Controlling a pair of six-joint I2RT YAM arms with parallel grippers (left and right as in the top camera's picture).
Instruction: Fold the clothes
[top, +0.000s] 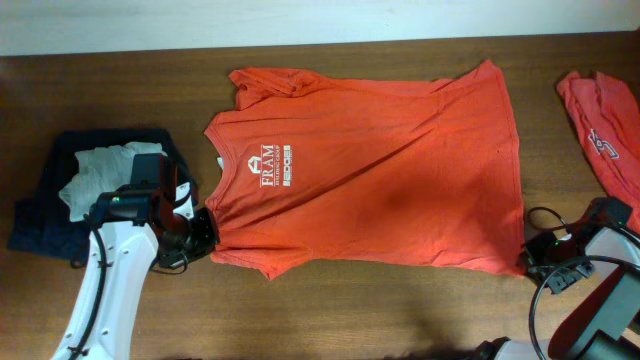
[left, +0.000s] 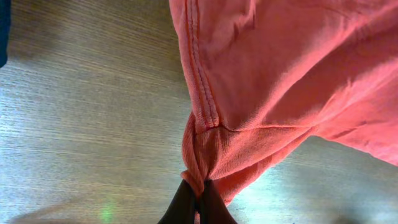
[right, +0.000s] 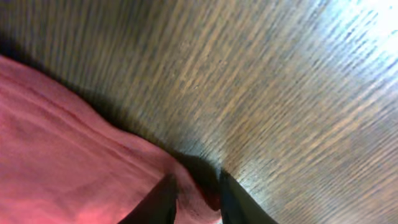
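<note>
While left gripper (left: 198, 185) pinches T-shirt (top: 400, 180), right gripper (right: 198, 186) straddles its hem corner

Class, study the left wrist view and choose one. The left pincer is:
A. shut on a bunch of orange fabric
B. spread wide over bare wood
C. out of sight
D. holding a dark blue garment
A: the left pincer has its tips pressed together on a bunched fold of the orange T-shirt, just below a seam.
</note>
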